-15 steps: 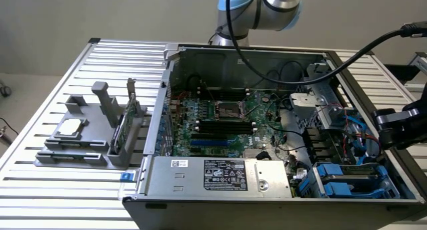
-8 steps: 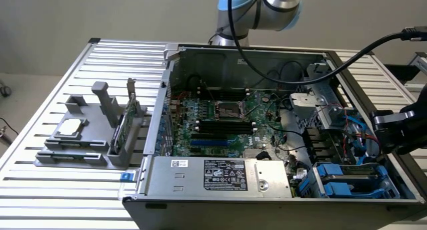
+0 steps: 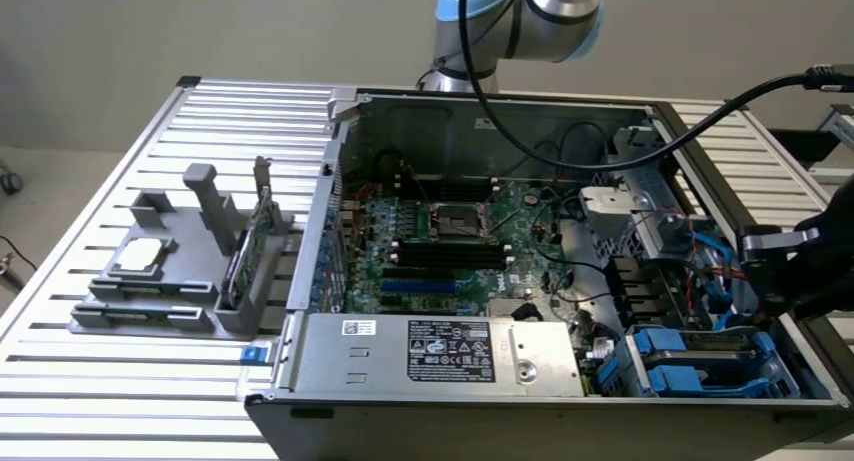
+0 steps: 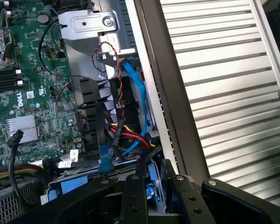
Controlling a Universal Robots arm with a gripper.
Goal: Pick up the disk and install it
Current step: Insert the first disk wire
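The disk (image 3: pixel 694 346) lies low in the drive bay at the front corner of the open computer case, on the exterior view's right. I see its blue carrier rails and a dark grey top. My black gripper (image 3: pixel 785 271) hangs just above that bay, beside the case wall. In the wrist view the gripper (image 4: pixel 154 193) is part open above the disk's blue rail (image 4: pixel 151 185), a black finger on each side of it. More of the blue carrier (image 4: pixel 70 186) shows beside them, partly under black cables.
Blue, red and yellow cables (image 4: pixel 130 135) crowd the space just beyond the bay. The green motherboard (image 3: pixel 441 231) and silver power supply (image 3: pixel 441 351) fill the case. A grey fixture rack (image 3: pixel 174 281) holding a small silver chip (image 3: pixel 140 256) stands on the slatted table (image 3: pixel 80 381).
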